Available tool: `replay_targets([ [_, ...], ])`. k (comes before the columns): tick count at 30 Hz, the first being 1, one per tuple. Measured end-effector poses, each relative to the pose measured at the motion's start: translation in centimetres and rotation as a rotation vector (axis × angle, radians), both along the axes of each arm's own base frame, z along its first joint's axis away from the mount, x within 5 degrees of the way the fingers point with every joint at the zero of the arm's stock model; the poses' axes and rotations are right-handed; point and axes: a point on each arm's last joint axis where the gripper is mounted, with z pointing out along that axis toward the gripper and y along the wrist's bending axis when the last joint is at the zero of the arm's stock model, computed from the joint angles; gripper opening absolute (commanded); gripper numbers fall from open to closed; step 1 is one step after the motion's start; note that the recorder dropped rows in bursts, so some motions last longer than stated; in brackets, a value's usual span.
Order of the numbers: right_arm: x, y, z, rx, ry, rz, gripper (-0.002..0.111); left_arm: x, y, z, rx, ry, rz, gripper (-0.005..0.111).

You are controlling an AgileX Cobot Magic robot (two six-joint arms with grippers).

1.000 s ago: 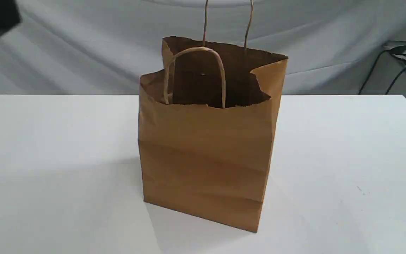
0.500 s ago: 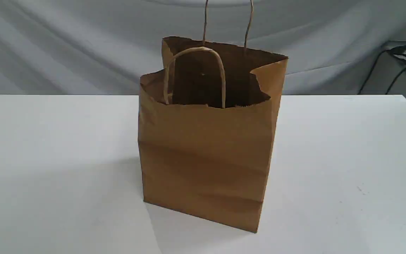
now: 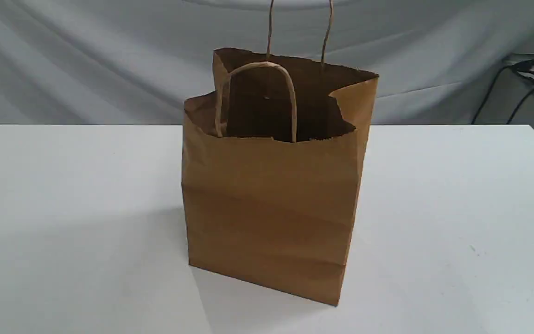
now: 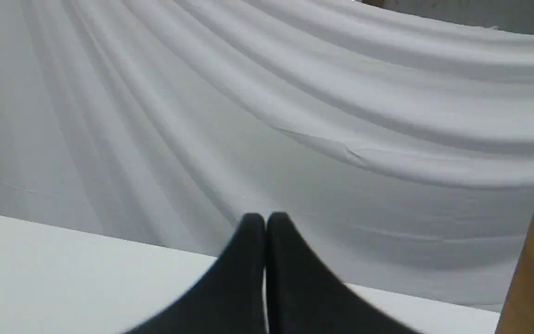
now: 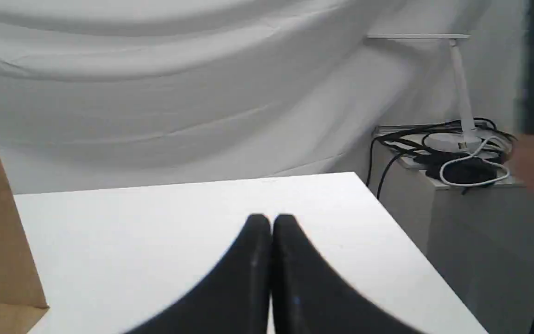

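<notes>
Paper bag (image 3: 269,204): brown, upright in the middle of the white table (image 3: 63,185), mouth open, near handle (image 3: 257,66) arched above the rim.
Left gripper (image 4: 265,219): fingers pressed together, holding nothing — clear of the bag.
Right gripper (image 5: 271,220): closed and empty too — above the table, beside the bag.
Behind: draped white cloth (image 3: 86,60).

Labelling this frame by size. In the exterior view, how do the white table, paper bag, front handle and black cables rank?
1. white table
2. paper bag
3. front handle and black cables: alike in spread, cables farther back, so unranked.
</notes>
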Motion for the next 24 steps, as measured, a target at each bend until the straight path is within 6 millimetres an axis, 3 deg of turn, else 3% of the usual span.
replay_targets([
  [7,0.0,0.0,0.0,0.0,0.0,0.0,0.0,-0.4,0.1,-0.4,-0.03,-0.027,0.003,0.0],
  [17,0.0,0.0,0.0,0.0,-0.002,0.0,0.0,-1.5,-0.2,3.4,-0.025,-0.147,-0.023,0.0],
  [24,0.0,0.0,0.0,0.0,-0.002,0.0,0.0,-1.6,-0.8,3.7,0.065,-0.16,-0.071,0.0],
])
